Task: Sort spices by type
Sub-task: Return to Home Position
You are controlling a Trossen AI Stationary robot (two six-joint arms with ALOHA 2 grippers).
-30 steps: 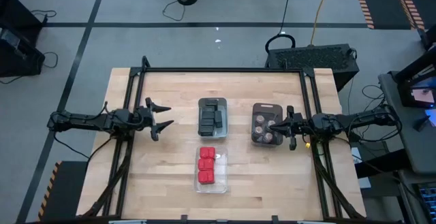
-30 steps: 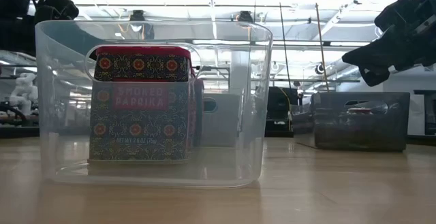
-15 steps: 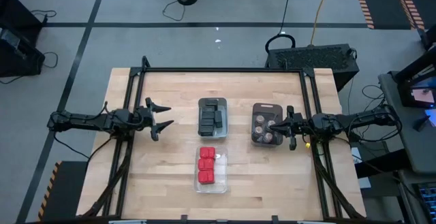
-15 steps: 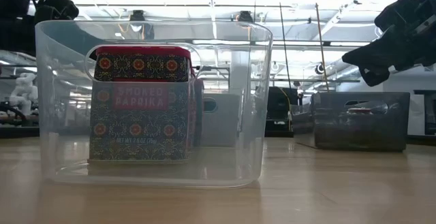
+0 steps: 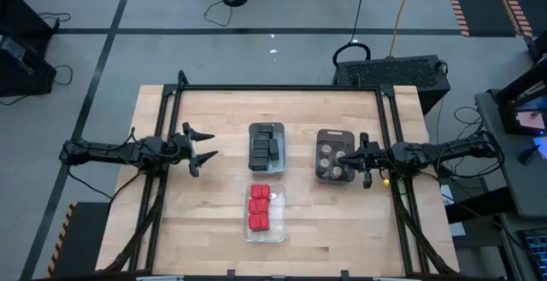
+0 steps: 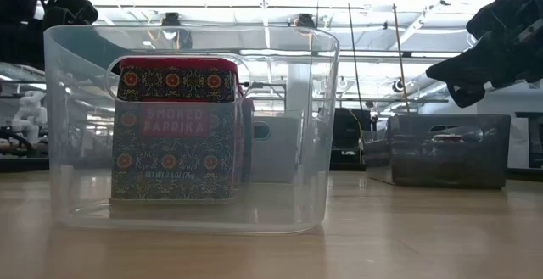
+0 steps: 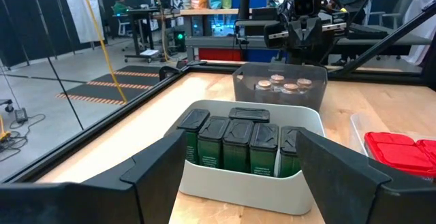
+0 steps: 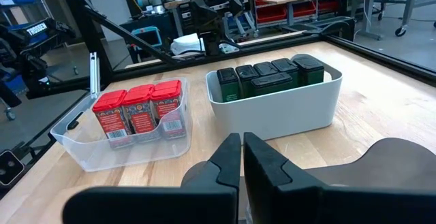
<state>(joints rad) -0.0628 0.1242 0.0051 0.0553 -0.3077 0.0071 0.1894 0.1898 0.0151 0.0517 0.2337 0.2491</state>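
Sorting is looking finished: red blocks [image 5: 259,208] are sitting in the near clear tray [image 5: 279,223], dark blocks [image 5: 266,149] in the pale middle tray [image 5: 281,131], round jars [image 5: 332,159] in the dark tray [image 5: 334,133] at right. The left gripper [image 5: 202,147] is hovering left of them, jaws spread; the right gripper [image 5: 355,160] is hanging over the dark tray's right edge, jaws pressed together, empty. Homing is done: it is holding still, clear above that tray.

Red blocks [image 5: 259,207], dark blocks [image 5: 266,149], tan-topped jars [image 5: 326,154] grouped apart.

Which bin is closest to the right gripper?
The dark tray holding the round jars; the right gripper hangs over its edge, the grey-block bin and red-block tray sit farther away.
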